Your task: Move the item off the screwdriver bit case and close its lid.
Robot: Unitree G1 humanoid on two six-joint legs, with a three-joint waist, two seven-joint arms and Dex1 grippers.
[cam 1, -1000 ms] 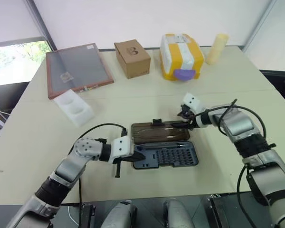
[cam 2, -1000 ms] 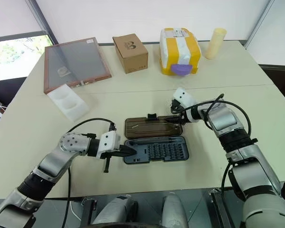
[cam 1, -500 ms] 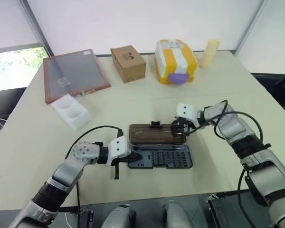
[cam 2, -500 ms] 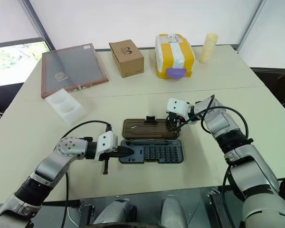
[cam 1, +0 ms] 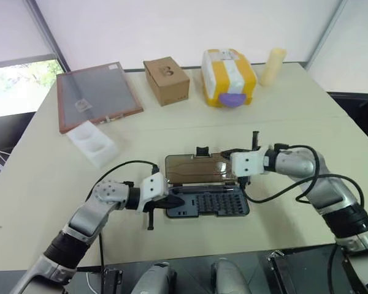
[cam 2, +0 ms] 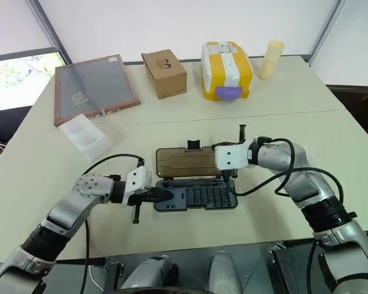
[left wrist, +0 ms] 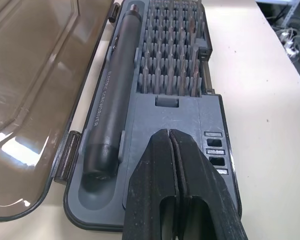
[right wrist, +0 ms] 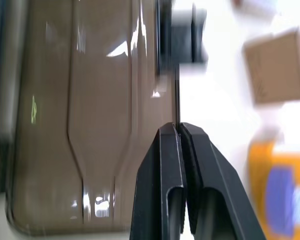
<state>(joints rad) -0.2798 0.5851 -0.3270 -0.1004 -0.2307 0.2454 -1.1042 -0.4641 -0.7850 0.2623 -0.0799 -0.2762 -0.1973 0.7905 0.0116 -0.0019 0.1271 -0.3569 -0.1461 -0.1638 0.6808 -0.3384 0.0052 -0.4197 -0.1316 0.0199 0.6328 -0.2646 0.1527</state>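
1. The left gripper (left wrist: 169, 135) is nearest, its fingers pressed together on nothing. It sits over the blank left end of the tray (left wrist: 145, 125).
2. The tray lies flat on the table (cam 1: 282, 122), holding the driver (left wrist: 112, 95) in its slot and rows of bits (left wrist: 172, 55) beside it.
3. Past the hinge, the brown lid (cam 1: 196, 168) is tilted up a little off the table, with the latch (cam 1: 202, 151) at the middle of its far edge. Only the case's own tools are on it, so clearing looks done and closing remains.
4. The right gripper (right wrist: 177, 127) is above the lid's right end. Its fingers are closed on the lid's far edge, lifting it.
5. The lid looks like thin, stiff plastic, light and glossy, so a pinch would likely slip. Hooking under the far edge by the latch, or under the right end, and swinging it over the hinge seems better. The case is probably light enough to slide, so a press on the tray's blank end should steady it.
6. Well behind are a white foam piece (cam 1: 93, 142), a framed panel (cam 1: 97, 93), a box (cam 1: 166, 72), a yellow pack (cam 1: 229, 68) and a cream cylinder (cam 1: 272, 58).
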